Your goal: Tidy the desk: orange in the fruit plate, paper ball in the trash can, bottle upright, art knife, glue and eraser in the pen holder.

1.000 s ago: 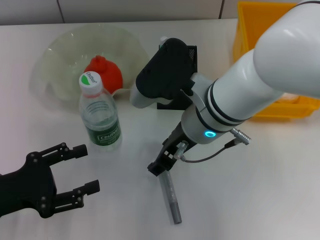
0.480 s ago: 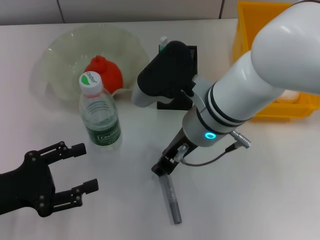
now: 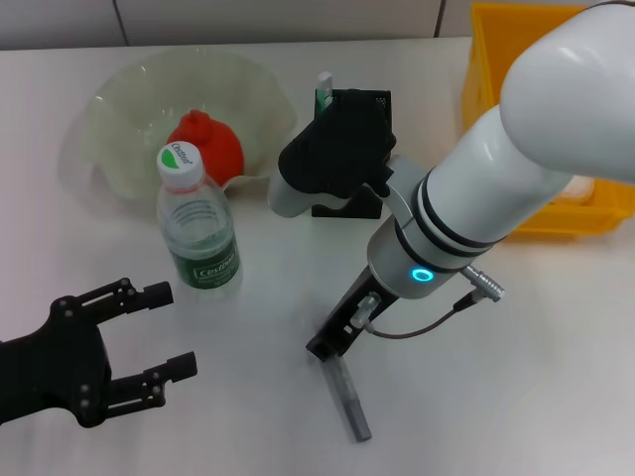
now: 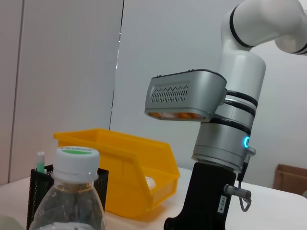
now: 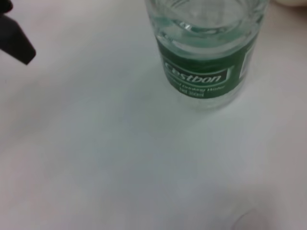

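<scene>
My left pincer [image 3: 159, 332] waits at about eight o'clock on the desk [image 3: 556, 327], its black fingers spread wide with nothing in them. Just past it the bottle [image 3: 198, 234] stands straight up with its white cap on, and the orange [image 3: 208, 142] sits in the fruit plate [image 3: 109, 119] at ten o'clock, so I think those jobs are done. The glue pokes out of the pen holder [image 3: 365, 109] near twelve o'clock. Now I think I am on the art knife step. It is a thin grey stick lying flat at about six o'clock. My right pincer [image 3: 330, 347] is right over its far end, low to the desk, but I cannot tell if it is open or closed on the stick. Next I need a firm hold, a lift, then a drop into the pen holder. The trash can [image 3: 506, 59] is at two o'clock.
</scene>
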You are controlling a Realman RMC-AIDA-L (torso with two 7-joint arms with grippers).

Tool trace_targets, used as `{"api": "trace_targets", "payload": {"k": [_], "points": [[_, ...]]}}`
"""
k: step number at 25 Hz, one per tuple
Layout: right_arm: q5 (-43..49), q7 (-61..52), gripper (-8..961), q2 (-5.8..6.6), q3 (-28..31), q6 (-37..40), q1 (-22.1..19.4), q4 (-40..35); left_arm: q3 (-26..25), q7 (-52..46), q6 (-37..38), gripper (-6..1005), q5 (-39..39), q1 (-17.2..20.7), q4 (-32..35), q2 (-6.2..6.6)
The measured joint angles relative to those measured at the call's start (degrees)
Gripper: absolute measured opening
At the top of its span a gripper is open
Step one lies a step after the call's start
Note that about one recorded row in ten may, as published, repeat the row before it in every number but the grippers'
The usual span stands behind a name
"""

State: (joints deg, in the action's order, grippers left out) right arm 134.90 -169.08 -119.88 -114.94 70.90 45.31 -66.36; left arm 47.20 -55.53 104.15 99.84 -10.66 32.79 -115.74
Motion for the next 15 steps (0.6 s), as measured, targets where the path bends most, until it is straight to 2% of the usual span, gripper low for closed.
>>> {"api": "trace_targets", "payload": {"k": [6, 11, 15], "points": [[0.0, 0.0, 380, 0.00, 0.1, 1.4, 1.3, 1.8, 0.0, 0.0, 0.0, 783, 0.0, -0.2, 0.0, -0.02], [0.5, 0.0, 190, 0.01, 0.0, 2.1, 1.1, 0.6, 0.0, 0.0, 0.0, 783, 0.0, -0.2, 0.0, -0.02], [1.2, 0.3, 155, 0.22, 1.2, 2.2, -0.4, -2.1, 0.0, 0.0, 0.0, 783, 0.0, -0.3, 0.0, -0.10]]}}
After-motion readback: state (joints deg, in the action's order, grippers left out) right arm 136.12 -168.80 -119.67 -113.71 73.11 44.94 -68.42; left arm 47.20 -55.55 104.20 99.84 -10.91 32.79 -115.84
